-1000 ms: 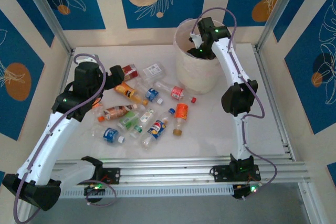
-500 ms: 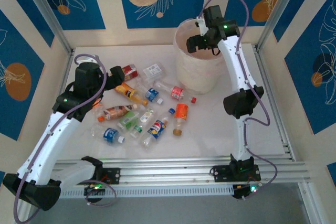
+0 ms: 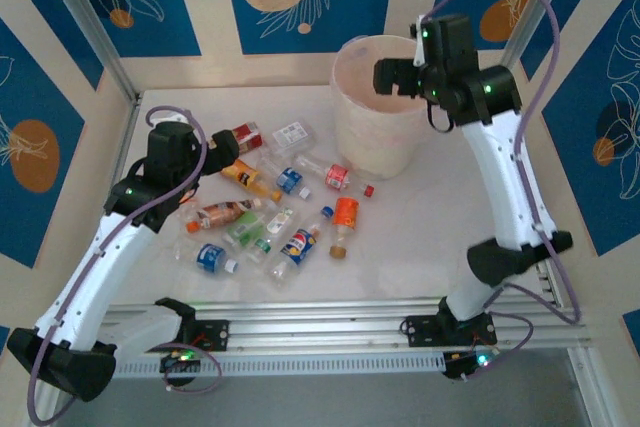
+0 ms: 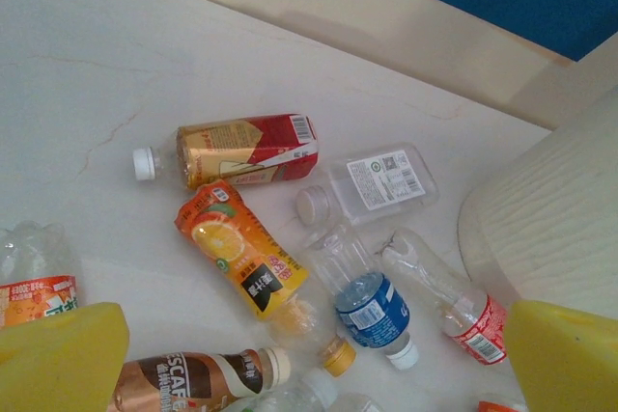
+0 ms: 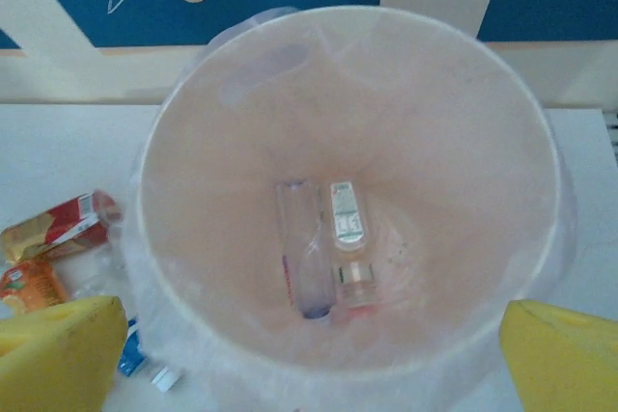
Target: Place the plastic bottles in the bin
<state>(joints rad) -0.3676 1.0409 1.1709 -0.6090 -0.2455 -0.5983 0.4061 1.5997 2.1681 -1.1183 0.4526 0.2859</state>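
White bin (image 3: 372,142), bag-lined, upright. Two clear bottles (image 5: 348,224) lying flat on bin's bottom. Other bottles (image 3: 345,215) scattered on sides left of bin, some crushed, mixed label colours.

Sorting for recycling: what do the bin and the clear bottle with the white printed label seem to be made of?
The bin looks like matte white rigid plastic, faintly textured, lined with thin translucent film that wrinkles over its rim. The clear bottle appears to be glossy transparent plastic: the table shows through it. Its white label looks flat, possibly paper.
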